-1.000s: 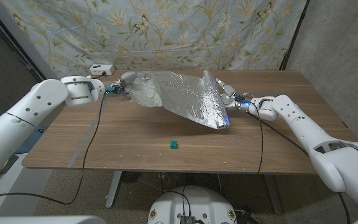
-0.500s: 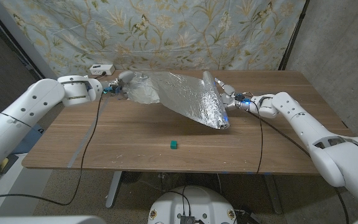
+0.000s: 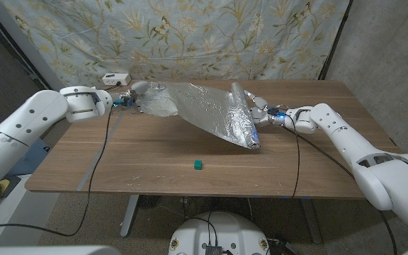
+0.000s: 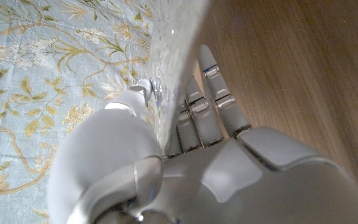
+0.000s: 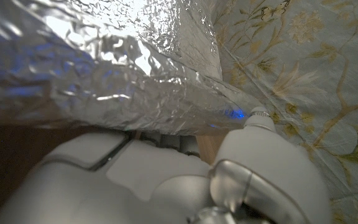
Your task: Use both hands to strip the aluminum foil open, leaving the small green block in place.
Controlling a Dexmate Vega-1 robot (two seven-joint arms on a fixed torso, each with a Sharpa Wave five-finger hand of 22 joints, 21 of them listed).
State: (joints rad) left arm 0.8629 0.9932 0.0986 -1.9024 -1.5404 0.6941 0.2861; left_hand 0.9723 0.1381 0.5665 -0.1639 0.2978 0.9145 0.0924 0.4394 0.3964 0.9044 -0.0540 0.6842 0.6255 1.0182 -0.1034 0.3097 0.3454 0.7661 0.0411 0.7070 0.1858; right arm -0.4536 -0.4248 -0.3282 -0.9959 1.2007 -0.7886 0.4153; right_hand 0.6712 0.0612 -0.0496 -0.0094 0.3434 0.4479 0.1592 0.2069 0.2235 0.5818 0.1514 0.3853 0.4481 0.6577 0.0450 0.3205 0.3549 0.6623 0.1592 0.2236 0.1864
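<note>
Foil sheet hung stretched above the counter, btwn both hands; left hand gripped the foil's far-left edge, fingers clamped on it w/ thumb on the other face; right hand held the foil's right edge, fingers hidden under the crinkled sheet, thumb against its side; foil sagged low by the right hand; small green block sat on the counter, nearer the robot than the foil, apart from it; white box lay at the counter's far edge, beyond the foil's left end.

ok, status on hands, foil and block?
Left hand and right hand gripping crinkled aluminum foil sheet, lifted. Small green block on wooden table. Nothing in the way.
</note>
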